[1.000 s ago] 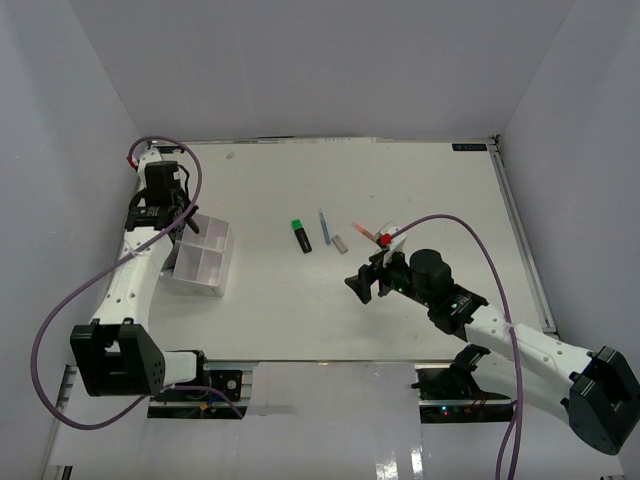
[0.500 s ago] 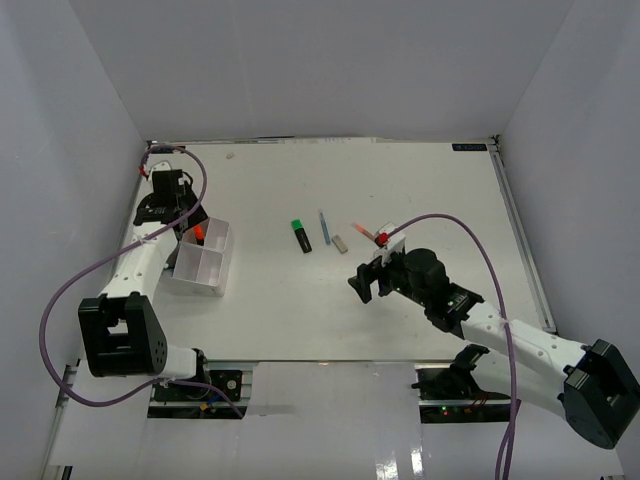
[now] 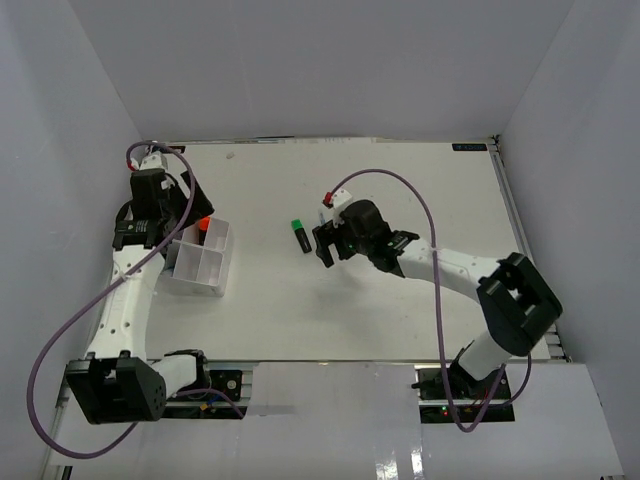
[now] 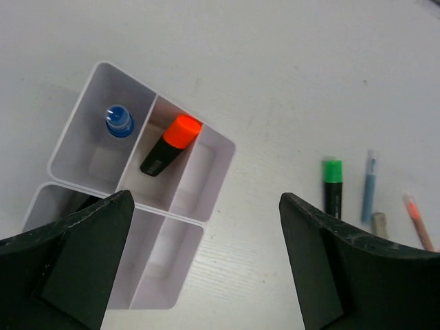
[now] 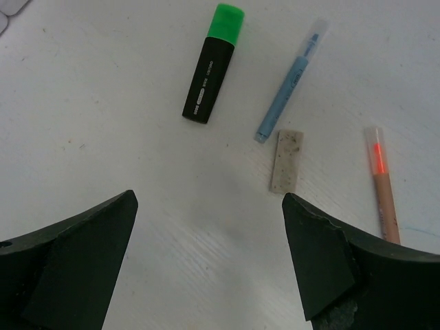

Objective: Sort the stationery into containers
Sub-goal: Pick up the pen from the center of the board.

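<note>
The white divided tray (image 4: 199,180) (image 3: 213,272) holds a blue-capped bottle (image 4: 119,121) in one far compartment. Beside it, in the adjoining compartment, lies an orange-capped black highlighter (image 4: 170,146) (image 3: 203,226). My left gripper (image 4: 206,265) (image 3: 188,207) hangs open above the tray's far edge, with nothing between its fingers. On the table lie a green-capped highlighter (image 5: 213,63) (image 3: 300,236), a blue pen (image 5: 291,82), a speckled grey block (image 5: 287,161) and a pink pen (image 5: 381,187). My right gripper (image 5: 210,265) (image 3: 328,243) is open just short of them, touching none.
White walls enclose the table on the left, back and right. A metal rail (image 3: 520,235) runs along the table's right edge. Purple cables (image 3: 400,195) loop off both arms.
My left gripper has opened and the orange-capped highlighter now lies in the tray. The right arm has swung left and away from its base, over the loose items.
</note>
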`<state>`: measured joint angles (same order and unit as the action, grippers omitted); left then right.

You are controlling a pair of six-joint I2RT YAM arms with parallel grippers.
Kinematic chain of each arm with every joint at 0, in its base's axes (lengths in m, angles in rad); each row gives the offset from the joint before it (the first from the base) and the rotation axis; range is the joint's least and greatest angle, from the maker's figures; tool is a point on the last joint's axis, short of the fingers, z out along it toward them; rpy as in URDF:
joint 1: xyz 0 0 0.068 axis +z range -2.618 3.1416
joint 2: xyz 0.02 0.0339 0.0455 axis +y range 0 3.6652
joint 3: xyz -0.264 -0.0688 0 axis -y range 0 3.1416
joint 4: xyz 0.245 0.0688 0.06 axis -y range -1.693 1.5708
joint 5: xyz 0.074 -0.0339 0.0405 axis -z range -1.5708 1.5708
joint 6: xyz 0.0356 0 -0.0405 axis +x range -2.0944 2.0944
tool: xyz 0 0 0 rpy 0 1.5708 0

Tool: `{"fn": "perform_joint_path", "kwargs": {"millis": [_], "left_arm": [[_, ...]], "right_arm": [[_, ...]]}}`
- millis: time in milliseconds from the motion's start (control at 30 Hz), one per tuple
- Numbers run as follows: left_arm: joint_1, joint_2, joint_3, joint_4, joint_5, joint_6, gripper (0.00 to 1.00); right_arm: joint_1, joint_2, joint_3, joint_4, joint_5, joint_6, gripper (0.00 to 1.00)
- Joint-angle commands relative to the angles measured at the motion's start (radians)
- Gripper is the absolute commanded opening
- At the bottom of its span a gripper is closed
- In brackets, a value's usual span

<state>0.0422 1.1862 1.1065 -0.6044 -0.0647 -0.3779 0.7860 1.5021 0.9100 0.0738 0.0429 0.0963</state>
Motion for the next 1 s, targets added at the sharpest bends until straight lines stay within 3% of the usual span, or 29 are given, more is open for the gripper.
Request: {"fn": "perform_joint_path", "kwargs": {"millis": [0, 300, 567, 767, 800, 900, 967], "left_arm": [[0.004, -0.094, 0.023, -0.066, 0.134, -0.004, 0.98], [0.002, -0.151, -0.014, -0.133, 0.31, -0.012, 0.98], [0.002, -0.128, -0.017, -0.118, 0.45, -0.061, 0.98], [-0.018, -0.103, -0.025, -0.077, 0.517, -0.127, 0.98], [-0.025, -0.099, -0.028, -0.066, 0.519, -0.137, 0.98], [-0.1, -0.079, -0.036, -0.034, 0.508, -0.183, 0.98], [-0.166, -0.062, -0.031, -0.018, 0.481, -0.208, 0.97]], "right_arm": [[0.021, 0.154, 0.139, -0.072, 0.028, -0.013, 0.92], [0.059, 0.473, 0.444, -0.161, 0.113, 0.025, 0.83], [0.071, 0.587, 0.489, -0.152, 0.161, 0.023, 0.71], [0.073, 0.529, 0.376, -0.086, 0.152, 0.014, 0.41], [0.071, 0.514, 0.336, -0.053, 0.149, 0.014, 0.31], [0.075, 0.434, 0.243, 0.0, 0.131, 0.013, 0.2], [0.075, 0.349, 0.182, 0.065, 0.117, 0.01, 0.18]]}}
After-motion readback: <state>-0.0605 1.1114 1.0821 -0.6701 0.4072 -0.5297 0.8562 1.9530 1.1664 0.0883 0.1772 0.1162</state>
